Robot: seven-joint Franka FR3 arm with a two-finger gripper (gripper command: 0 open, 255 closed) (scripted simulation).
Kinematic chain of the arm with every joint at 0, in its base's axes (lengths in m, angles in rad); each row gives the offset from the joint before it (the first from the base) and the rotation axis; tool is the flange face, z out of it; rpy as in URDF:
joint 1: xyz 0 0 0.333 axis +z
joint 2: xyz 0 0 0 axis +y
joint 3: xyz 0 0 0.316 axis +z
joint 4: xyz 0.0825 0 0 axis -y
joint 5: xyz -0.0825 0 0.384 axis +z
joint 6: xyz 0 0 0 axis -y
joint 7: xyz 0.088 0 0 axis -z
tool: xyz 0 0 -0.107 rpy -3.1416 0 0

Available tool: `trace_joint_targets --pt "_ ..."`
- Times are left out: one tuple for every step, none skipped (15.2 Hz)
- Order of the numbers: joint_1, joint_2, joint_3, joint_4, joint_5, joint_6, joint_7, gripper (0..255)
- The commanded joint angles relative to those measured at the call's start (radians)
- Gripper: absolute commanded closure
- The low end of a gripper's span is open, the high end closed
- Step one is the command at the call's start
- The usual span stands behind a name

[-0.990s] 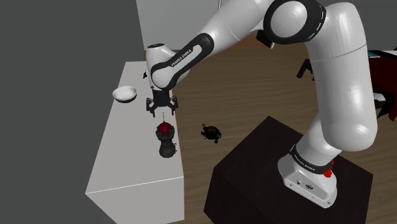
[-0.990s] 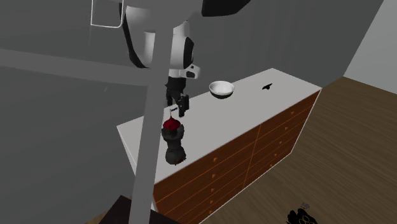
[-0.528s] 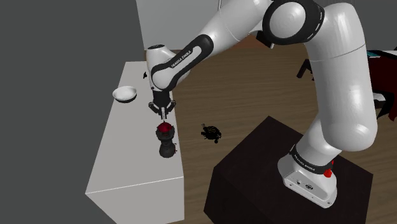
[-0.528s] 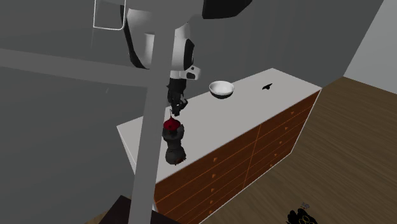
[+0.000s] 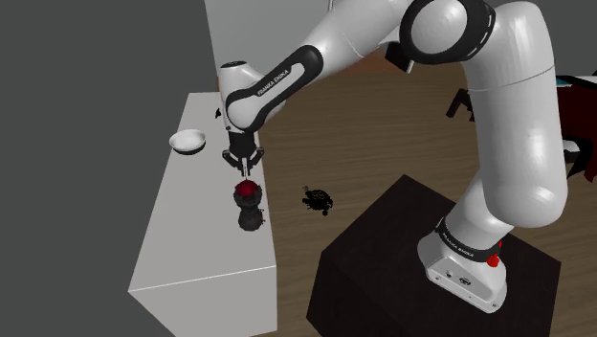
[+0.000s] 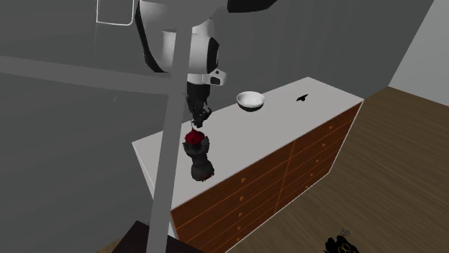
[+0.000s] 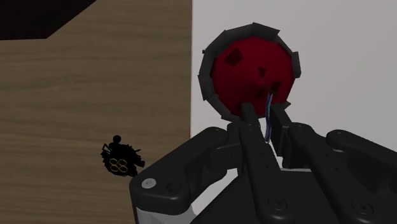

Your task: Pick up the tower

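Gripper [image 5: 245, 172] hangs straight down over the dresser's flat white top [image 5: 191, 230], close to the edge on the floor side. In the wrist view the two black fingers [image 7: 253, 127] are almost together and pinched on a thin bluish pin [image 7: 270, 114] that stands up from the tower [image 7: 249, 70]. So the claw is closed on the tower, by the pin only.

Tower sits directly under the claw. From above it's a dark-red dome w/ a few angular dents, ringed by a dark grey notched collar. From the side, in the shoulder view [image 5: 249, 203] and the second exterior view [image 6: 198, 154], it's a lumpy black stack w/ a waist, a rounder bulge at the bottom and a red cap on top. Can't tell if its base touches the top or hangs just above it.

White bowl [image 5: 188, 142], round and smooth, sits well apart from the tower, further along the top. A small flat black shape [image 6: 301, 97] lies near the far corner; can't make out what it is.

Dresser front [image 6: 288, 172] is orange-brown wood w/ rows of drawers and small knobs. Floor [image 7: 95, 95] is brown planks w/ visible grain. On it, beside the dresser, lies a small spiky black object [image 7: 121, 160] w/ yellow markings. The arm's stand [image 5: 383, 249] is a plain black box.
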Motion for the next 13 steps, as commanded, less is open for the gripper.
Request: trace_joint_targets --pt "-0.003 -0.017 0.003 0.002 0.004 -0.018 -0.002 255" --pt "-0.004 -0.026 0.004 0.002 0.006 -0.027 -0.003 255" --pt "-0.005 -0.035 0.006 0.003 0.008 -0.036 -0.003 255" --pt "-0.006 -0.043 0.007 0.005 0.01 -0.046 -0.004 255" --pt "-0.007 -0.051 0.009 0.006 0.011 -0.055 -0.004 255" --pt "-0.008 -0.059 0.01 0.008 0.013 -0.065 -0.004 255" --pt "-0.009 -0.067 0.011 0.01 0.015 -0.075 -0.005 255" --pt "-0.01 -0.074 0.012 0.013 0.017 -0.085 -0.005 255" --pt "-0.011 -0.082 0.014 0.015 0.019 -0.095 -0.006 255" --pt "-0.012 -0.09 0.015 0.018 0.021 -0.105 -0.006 255" --pt "-0.013 -0.097 0.016 0.021 0.022 -0.115 -0.007 255" --pt "-0.013 -0.098 0.016 0.021 0.023 -0.117 -0.007 255" --pt "-0.013 -0.098 0.016 0.021 0.023 -0.117 -0.007 255"
